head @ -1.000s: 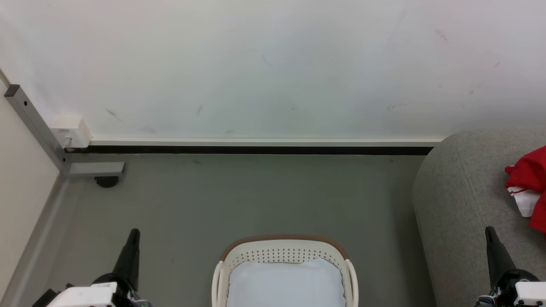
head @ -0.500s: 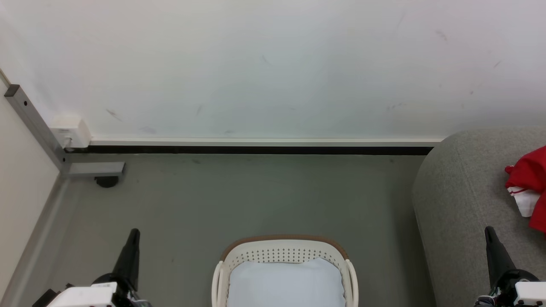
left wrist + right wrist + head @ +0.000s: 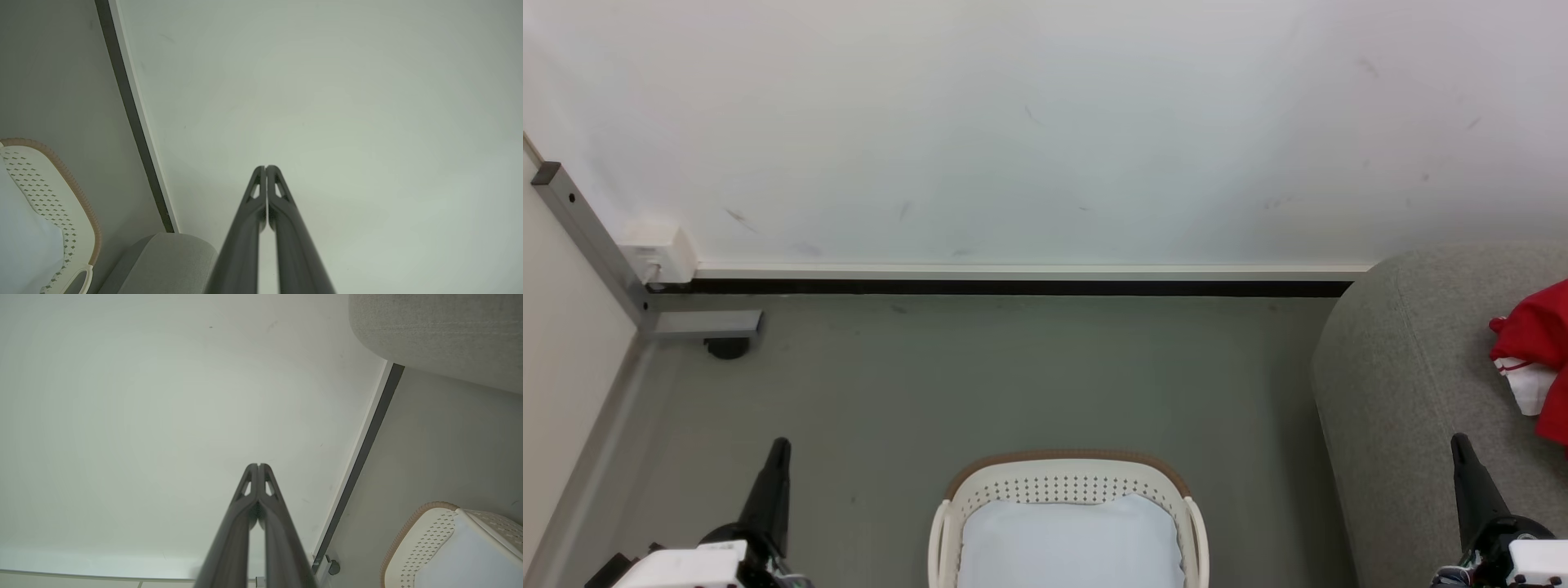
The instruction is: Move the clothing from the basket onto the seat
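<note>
Head view: it is looking forward and down at a room corner; the lines below are drawing on it unless another view is named.
plain white scuffed wall (image 3: 1045, 122): it is filling the upper half above a dark skirting strip.
smooth grey floor (image 3: 1013, 367): it is spreading from the wall toward the robot.
large light grey woven-fabric rounded sofa, the seat (image 3: 1405, 367): it is standing at the right, near the wall.
oval white perforated plastic tan-rimmed laundry basket (image 3: 1062, 459): it is sitting at bottom centre, well apart from the seat, with its near end running out of frame.
pale bluish-white flat liner cloth (image 3: 1070, 539): it is covering the visible inside of the basket.
bright red soft white-trimmed clothing (image 3: 1539, 327): it is lying bunched on the seat at the right edge, partly cut off.
handling: the clothing is looking light, limp and quick to drape. A pinch on a raised fold of the bunch is probably holding better than one on a loose hem, which is risking a trailing, snagging end.
long dark two-fingered left gripper (image 3: 780, 447): its fingers are pressing together on nothing, as the left wrist view is confirming, and pointing at the wall.
matching right gripper (image 3: 1459, 443): its fingers are likewise pressing together on nothing, rising before the seat's flank, apart from the clothing.
</note>
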